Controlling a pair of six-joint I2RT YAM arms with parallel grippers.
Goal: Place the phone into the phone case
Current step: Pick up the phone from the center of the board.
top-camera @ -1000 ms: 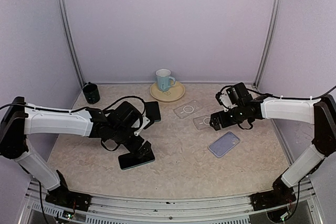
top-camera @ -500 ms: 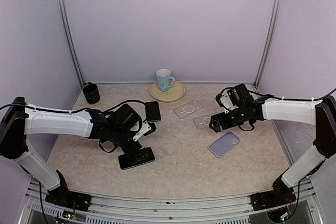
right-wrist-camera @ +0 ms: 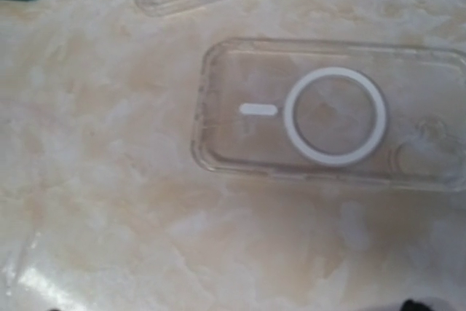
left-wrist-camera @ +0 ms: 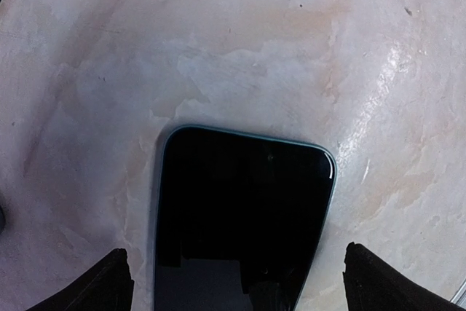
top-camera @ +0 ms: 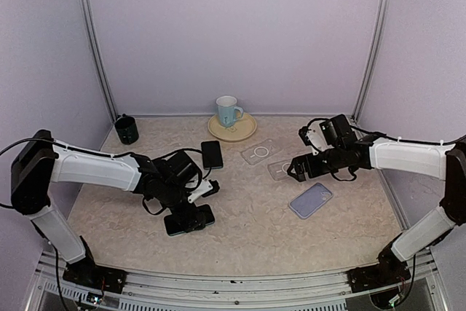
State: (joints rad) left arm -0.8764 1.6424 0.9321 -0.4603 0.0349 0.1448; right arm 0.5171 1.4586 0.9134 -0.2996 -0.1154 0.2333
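The black, glossy, rectangular phone (left-wrist-camera: 244,216) is lying screen up on the marbled beige table (top-camera: 247,234), in the near-left part of the scene. Seen from above, its long axis is running mostly left to right, with the right end angled slightly farther away. In the left wrist view its rounded short end is pointing away from the camera.

The left gripper (left-wrist-camera: 245,285) is hovering over the phone with its fingers (left-wrist-camera: 113,285) spread wide. One is sitting outside each long edge, and a thin strip of table is showing on both sides.

Bare tabletop is lying open to the right of the phone. A second dark phone (top-camera: 212,154) is lying farther back, apart from it.

The clear plastic case with a white ring (right-wrist-camera: 331,114) is lying flat to the right, well apart from the phone, its long axis also running roughly left to right. The right gripper (top-camera: 297,168) is hanging above its right end; I cannot tell how its fingers are standing. Another clear case (top-camera: 258,152) is lying just beyond it, and a lavender case (top-camera: 311,199) nearer.
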